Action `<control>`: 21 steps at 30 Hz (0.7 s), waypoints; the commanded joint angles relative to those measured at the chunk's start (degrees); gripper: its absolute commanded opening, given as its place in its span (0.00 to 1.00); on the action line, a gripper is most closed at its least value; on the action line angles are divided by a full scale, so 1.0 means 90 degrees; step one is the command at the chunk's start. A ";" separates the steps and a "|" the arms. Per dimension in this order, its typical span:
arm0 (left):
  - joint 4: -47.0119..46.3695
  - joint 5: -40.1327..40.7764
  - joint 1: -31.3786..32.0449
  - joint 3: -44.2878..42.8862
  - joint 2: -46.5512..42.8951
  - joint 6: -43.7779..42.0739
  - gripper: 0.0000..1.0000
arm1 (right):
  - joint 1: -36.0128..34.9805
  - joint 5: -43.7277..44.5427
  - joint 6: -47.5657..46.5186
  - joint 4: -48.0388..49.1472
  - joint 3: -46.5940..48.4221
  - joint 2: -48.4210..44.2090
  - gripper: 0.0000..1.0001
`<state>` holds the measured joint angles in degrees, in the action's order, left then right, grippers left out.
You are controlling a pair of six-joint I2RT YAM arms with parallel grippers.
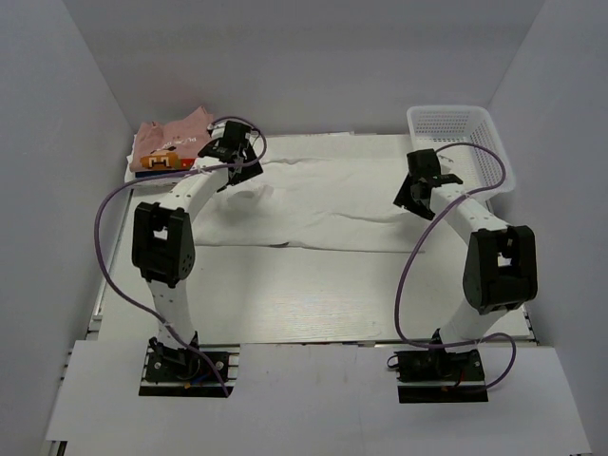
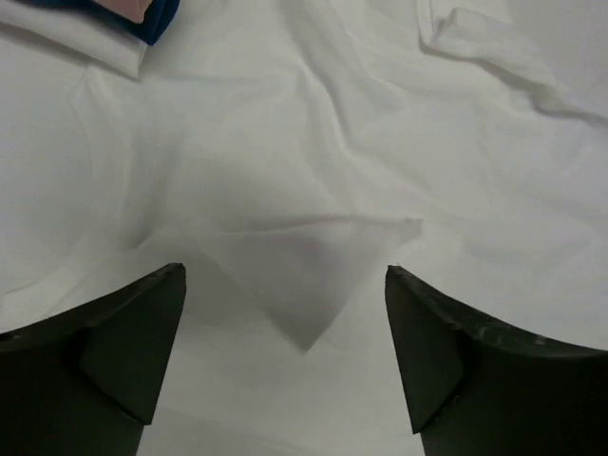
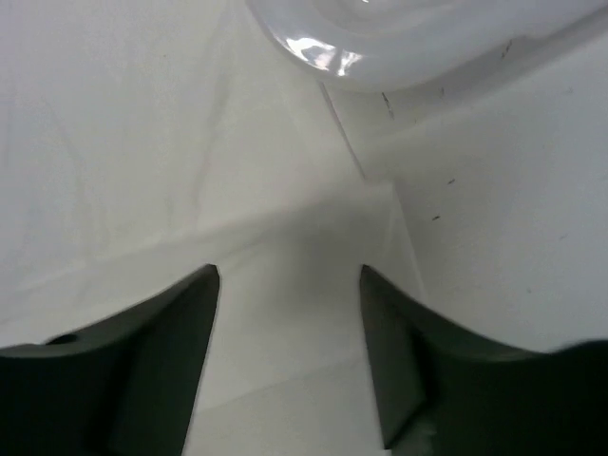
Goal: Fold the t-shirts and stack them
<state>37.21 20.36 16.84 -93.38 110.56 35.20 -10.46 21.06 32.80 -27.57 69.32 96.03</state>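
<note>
Both arms reach forward over the bench [image 1: 313,304]. The left tool [image 2: 283,275] and right tool [image 3: 288,271] stand open and empty just above the large white t-shirt [image 1: 323,204], which is spread flat. The folded t-shirts [image 1: 169,144] lie stacked at the far left, their print too small to read.

Top of frame: plain white back wall [image 1: 313,57]. Plain white left wall [image 1: 47,190] and plain white right wall [image 1: 570,209] slant in along the frame edges. Centre: pale wood-grain tabletop [image 1: 313,304]. Lower frame: flat white board [image 1: 313,404] lying across the table's near edge. Light even and diffuse, with soft grey shadows.
</note>
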 commanded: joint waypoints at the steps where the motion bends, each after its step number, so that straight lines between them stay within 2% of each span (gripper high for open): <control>1: 0.0326 0.0286 -0.0133 -0.0958 0.0263 -0.0122 1.00 | -0.0019 0.0024 -0.0147 -0.0179 0.0394 -0.0248 0.72; 2: 0.0406 0.0287 -0.0133 -0.1068 0.0322 -0.0122 1.00 | -0.0020 -0.0025 -0.0167 -0.0053 0.0287 -0.0337 0.79; 3: 0.0406 0.0287 -0.0133 -0.1069 0.0323 -0.0122 1.00 | -0.0020 -0.0122 -0.0196 -0.0003 0.0122 -0.0444 0.90; 5: 0.0319 0.0171 -0.0133 -0.0875 0.0089 -0.0181 1.00 | -0.0010 -0.0376 -0.0255 0.0220 -0.0065 -0.0823 0.90; 11: -0.0364 -0.0815 -0.0075 0.0755 -0.1023 -0.0181 1.00 | -0.0176 -0.1333 -0.0450 0.0709 -0.0972 -0.1499 0.90; 14: -0.0636 -0.0885 -0.0006 0.1836 -0.1394 -0.0181 1.00 | -0.0264 -0.1675 -0.0586 0.1060 -0.1432 -0.1597 0.90; 17: -0.0989 -0.1256 -0.0006 0.2454 -0.1455 -0.0181 1.00 | -0.0332 -0.1851 -0.0636 0.1208 -0.1686 -0.1306 0.90; 21: -0.1330 -0.1111 -0.0064 0.3139 -0.1338 -0.0181 1.00 | -0.0400 -0.1939 -0.0568 0.1324 -0.1744 -0.0769 0.90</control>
<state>29.28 11.09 16.73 -67.57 99.15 33.85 -13.65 5.74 28.29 -19.25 54.26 86.94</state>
